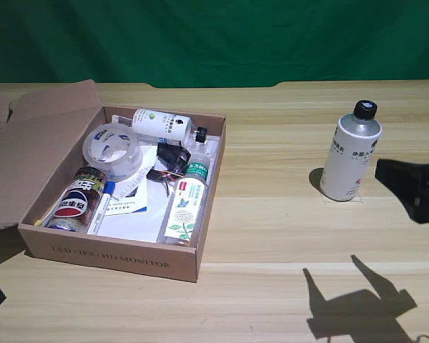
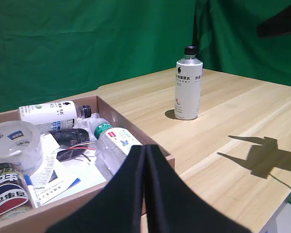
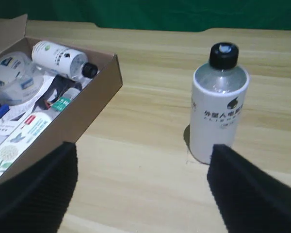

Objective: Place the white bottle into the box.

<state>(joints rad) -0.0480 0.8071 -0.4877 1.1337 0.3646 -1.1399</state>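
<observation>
Currently the white bottle stands upright on the wooden surface, black cap on top, well apart from the box — off to the box's right in the exterior view. Nothing touches it.

Right pincer is near the bottle, on the side away from the box, wide open and holding nothing. In the right wrist view its two dark fingers spread far apart, the bottle standing beyond them, closer to one finger than the other.

Box sits open, flaps folded out, "MONITOR" lettering on its front wall. Inside, relative to the box's front wall: a cola can in the near corner, a clear bottle with green cap lying along the wall nearest the white bottle, a tape roll behind the can, a smaller white bottle lying against the far wall — papers and a blue-capped marker underneath and between.
</observation>
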